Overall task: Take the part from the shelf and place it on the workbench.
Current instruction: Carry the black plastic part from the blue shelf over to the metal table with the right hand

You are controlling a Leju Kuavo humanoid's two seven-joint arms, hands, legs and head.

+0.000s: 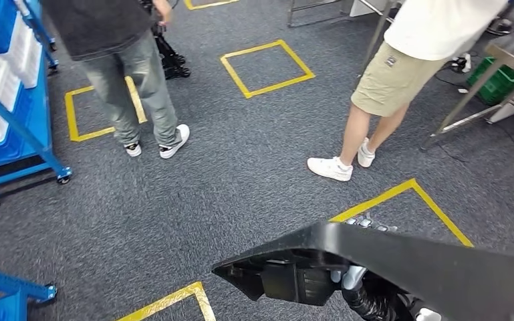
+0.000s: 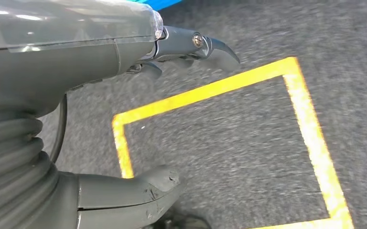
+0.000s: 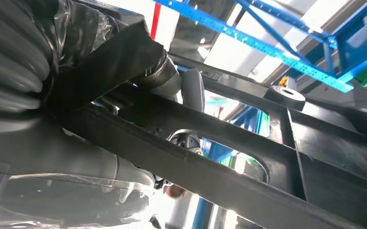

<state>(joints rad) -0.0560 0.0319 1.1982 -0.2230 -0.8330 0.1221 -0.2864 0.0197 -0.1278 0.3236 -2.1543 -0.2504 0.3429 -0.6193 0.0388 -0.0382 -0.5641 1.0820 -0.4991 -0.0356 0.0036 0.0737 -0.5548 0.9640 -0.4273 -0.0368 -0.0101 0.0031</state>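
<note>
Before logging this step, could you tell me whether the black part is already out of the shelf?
Out. The black part is carried over the carpet, held by the right hand; the blue shelf stands apart.

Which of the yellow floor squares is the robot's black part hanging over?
The yellow square at lower right of the head view, beside the person in white shoes. The black part overlaps its near edge; the other squares lie apart from it.

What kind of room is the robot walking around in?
Probably a factory or workshop: yellow tape squares mark the grey carpet, a blue wheeled shelf rack holds bins, and the right hand carries a black plastic part.
</note>
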